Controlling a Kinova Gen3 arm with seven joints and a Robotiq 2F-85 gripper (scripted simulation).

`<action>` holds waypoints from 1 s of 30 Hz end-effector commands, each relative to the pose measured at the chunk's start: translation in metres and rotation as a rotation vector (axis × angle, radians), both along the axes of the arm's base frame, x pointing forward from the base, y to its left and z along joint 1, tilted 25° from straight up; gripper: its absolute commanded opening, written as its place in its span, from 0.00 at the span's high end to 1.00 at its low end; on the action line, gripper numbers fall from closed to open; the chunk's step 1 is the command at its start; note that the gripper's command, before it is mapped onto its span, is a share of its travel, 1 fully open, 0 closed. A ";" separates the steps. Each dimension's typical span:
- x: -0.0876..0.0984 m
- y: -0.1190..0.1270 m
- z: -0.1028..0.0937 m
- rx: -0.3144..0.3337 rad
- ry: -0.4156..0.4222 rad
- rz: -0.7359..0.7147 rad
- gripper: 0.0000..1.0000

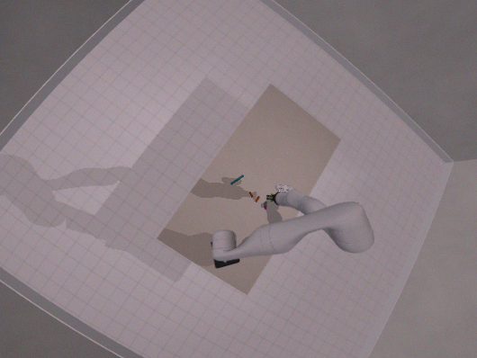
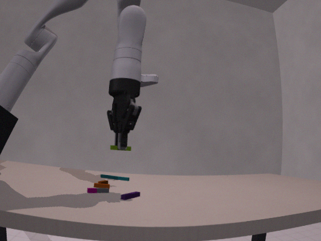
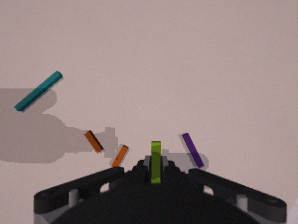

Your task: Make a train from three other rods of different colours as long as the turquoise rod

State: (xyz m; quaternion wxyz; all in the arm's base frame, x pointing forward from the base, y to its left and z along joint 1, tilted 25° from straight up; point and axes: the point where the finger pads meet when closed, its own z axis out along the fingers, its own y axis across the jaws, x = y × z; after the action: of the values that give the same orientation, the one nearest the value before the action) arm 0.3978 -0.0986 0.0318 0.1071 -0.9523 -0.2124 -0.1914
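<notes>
My gripper (image 1: 269,197) (image 2: 121,148) (image 3: 155,164) is shut on the lime rod (image 2: 112,148) (image 3: 156,175) around its middle, level and high above the table. The magenta rod (image 1: 265,208) (image 2: 92,190) and grey rod (image 2: 103,190) lie end to end with no visible gap; the wrist view does not show them. The purple rod (image 2: 130,195) (image 3: 193,150) lies apart, hidden in the top view. The turquoise rod (image 1: 237,180) (image 2: 115,177) (image 3: 39,91) lies farther off, alone.
Two orange rods lie at differing angles between the turquoise rod and the grey-magenta pair: one orange rod (image 1: 251,194) (image 3: 93,142) is nearer the turquoise rod, the other orange rod (image 1: 257,199) (image 2: 102,185) (image 3: 120,156) nearer the pair. The arm's shadows cross the table (image 1: 279,121) (image 2: 212,206).
</notes>
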 end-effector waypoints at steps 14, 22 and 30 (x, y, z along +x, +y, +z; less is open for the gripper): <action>0.008 0.003 -0.018 0.004 -0.001 -0.016 0.95; 0.015 0.011 -0.043 0.007 0.001 -0.017 0.95; 0.026 0.020 -0.073 0.007 0.002 -0.017 0.95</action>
State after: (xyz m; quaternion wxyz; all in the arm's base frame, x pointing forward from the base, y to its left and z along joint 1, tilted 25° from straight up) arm 0.4182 -0.0909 -0.0295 0.1030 -0.9546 -0.2015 -0.1936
